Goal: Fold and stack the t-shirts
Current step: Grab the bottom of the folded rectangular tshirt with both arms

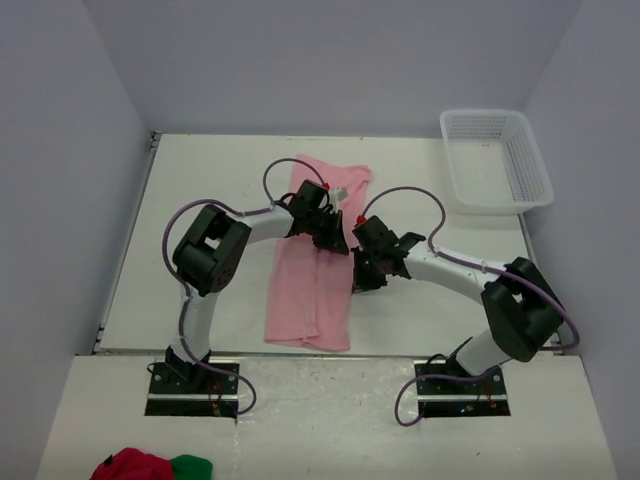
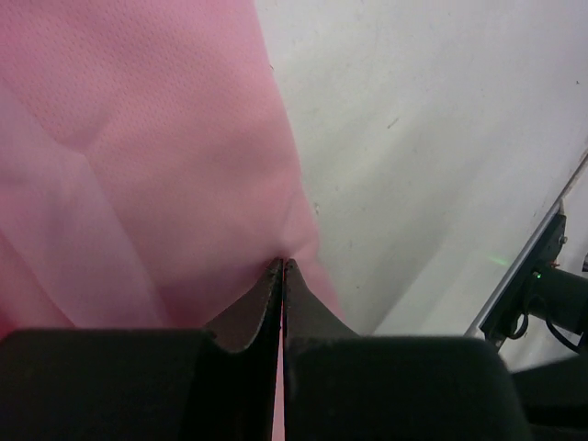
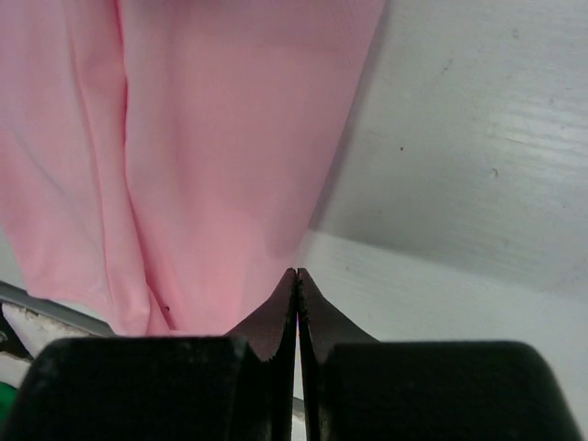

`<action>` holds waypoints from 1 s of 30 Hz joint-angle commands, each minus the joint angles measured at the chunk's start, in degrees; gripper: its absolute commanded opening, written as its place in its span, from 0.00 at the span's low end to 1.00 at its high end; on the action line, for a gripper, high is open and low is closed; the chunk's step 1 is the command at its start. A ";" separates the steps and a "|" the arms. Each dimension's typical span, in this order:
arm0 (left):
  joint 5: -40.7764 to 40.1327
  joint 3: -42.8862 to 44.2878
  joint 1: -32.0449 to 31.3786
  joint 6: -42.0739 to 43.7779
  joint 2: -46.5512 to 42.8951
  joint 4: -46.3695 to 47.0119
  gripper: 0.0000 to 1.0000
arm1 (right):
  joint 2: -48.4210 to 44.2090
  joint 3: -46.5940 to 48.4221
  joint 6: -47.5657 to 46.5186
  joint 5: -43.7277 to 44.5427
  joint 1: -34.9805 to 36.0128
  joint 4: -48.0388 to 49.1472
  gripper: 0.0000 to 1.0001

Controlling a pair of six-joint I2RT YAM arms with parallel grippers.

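Start far to the left of the white basket, down at the near edge: a red and green cloth lies bunched there, well apart from everything else.

Closer to the basket, the left arm bends up and over towards it. The left gripper is pressed together, its fingers meeting with no gap. In the left wrist view the pink cloth gathers to a point at the tips and a thin strip of pink shows between them, so it is clamped on the shirt's edge.

The t-shirt lies on the table to the left of the basket and nearer to you than it, folded into a long narrow strip. Its far end comes level with the basket's middle; its near end stops just short of the table's near edge.

On the basket side of the shirt, the right gripper is also closed tight. The cloth's edge runs straight into its tips, pinched there, with a shadow on the table beside it.

The right arm stands nearer to you than the basket.
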 commanded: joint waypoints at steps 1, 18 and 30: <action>1.08 3.60 0.25 -0.37 2.18 2.58 0.00 | -9.39 -1.33 1.14 0.26 -0.15 -0.89 0.00; 2.83 18.54 0.69 -0.54 15.28 -0.50 0.00 | -16.10 -6.69 5.44 4.13 -0.32 -5.12 0.29; 4.33 20.57 3.15 -0.81 16.16 -0.50 0.00 | -18.82 -12.58 12.74 11.26 -0.24 -7.76 0.39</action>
